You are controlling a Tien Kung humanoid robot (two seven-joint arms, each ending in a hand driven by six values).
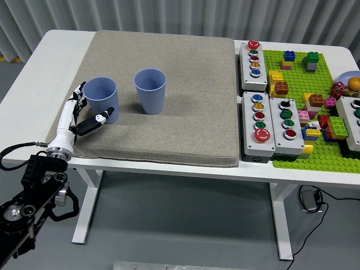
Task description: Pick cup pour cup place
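Note:
Two blue ribbed cups stand upright on a grey-brown mat [169,95]. The left cup [101,99] is near the mat's left edge; the right cup [150,90] stands about a cup's width further right. My left hand [85,109] is at the left cup's lower left side, fingers spread, thumb reaching across the cup's front base and fingers at its left wall. The hand is open around the cup without closing on it. My right arm does not show.
Four grey button boxes [253,58] [258,124] [286,118] stand right of the mat. A green baseplate [315,152] with several toy bricks fills the table's right end. The white table's [39,73] left strip lies beside the mat.

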